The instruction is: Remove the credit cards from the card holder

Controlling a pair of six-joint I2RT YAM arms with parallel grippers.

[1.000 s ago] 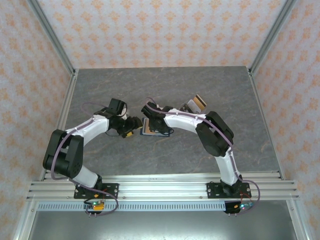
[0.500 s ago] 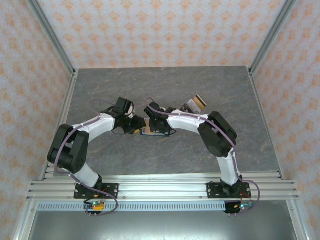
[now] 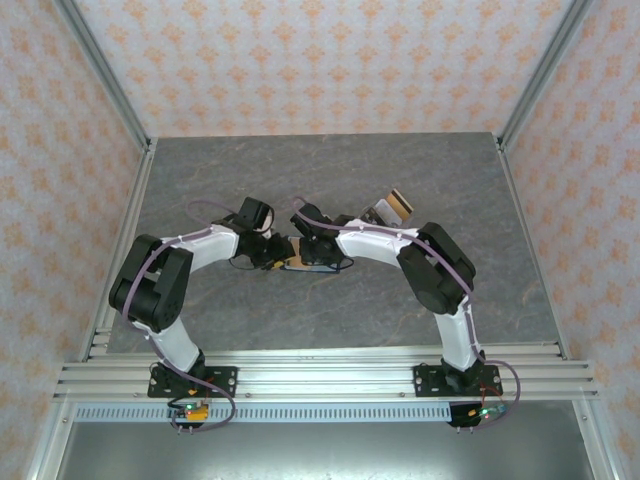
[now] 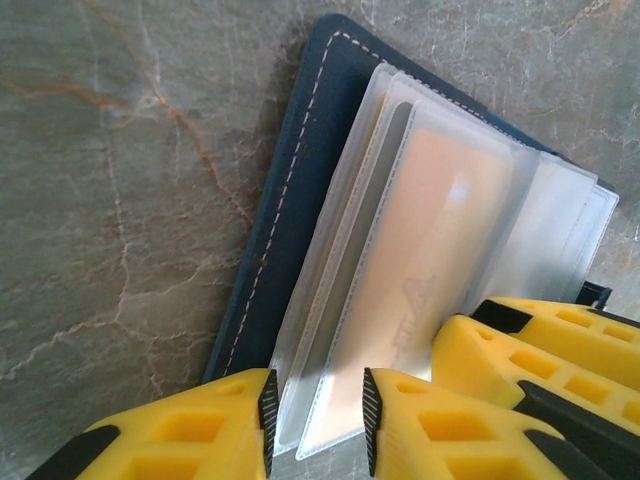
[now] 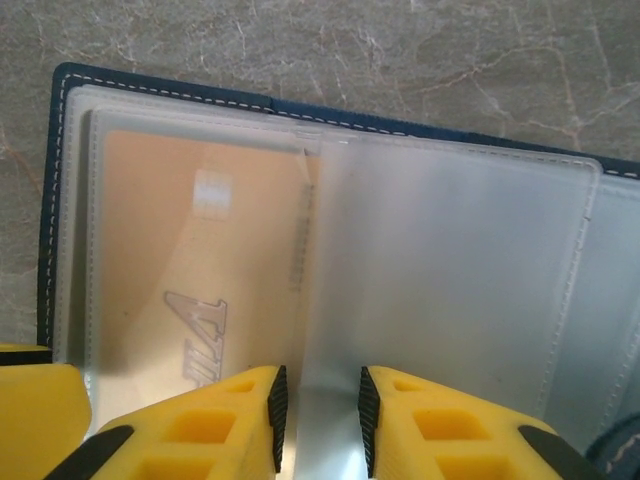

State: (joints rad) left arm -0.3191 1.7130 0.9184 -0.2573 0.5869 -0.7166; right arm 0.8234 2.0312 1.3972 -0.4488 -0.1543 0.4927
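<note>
The card holder (image 4: 272,190) lies open on the table, navy blue with clear plastic sleeves fanned out. An orange-brown credit card (image 5: 170,240) sits inside the left sleeve, and the sleeve (image 5: 450,290) beside it looks empty. My left gripper (image 4: 316,425) is open at the holder's near corner, with the sleeve edges between its jaws. My right gripper (image 5: 318,420) is open, straddling the fold between the two sleeves. In the top view the left gripper (image 3: 272,256) and right gripper (image 3: 306,250) meet over the card holder (image 3: 296,265).
A small stack of cards (image 3: 392,207) lies on the grey marble table (image 3: 330,180), behind the right arm. Metal frame posts and patterned walls ring the table. The right gripper's yellow fingers (image 4: 540,340) crowd the left wrist view's lower right.
The left arm has swung right and its gripper has closed in on the card holder, reaching the right gripper. The right gripper has barely shifted.
</note>
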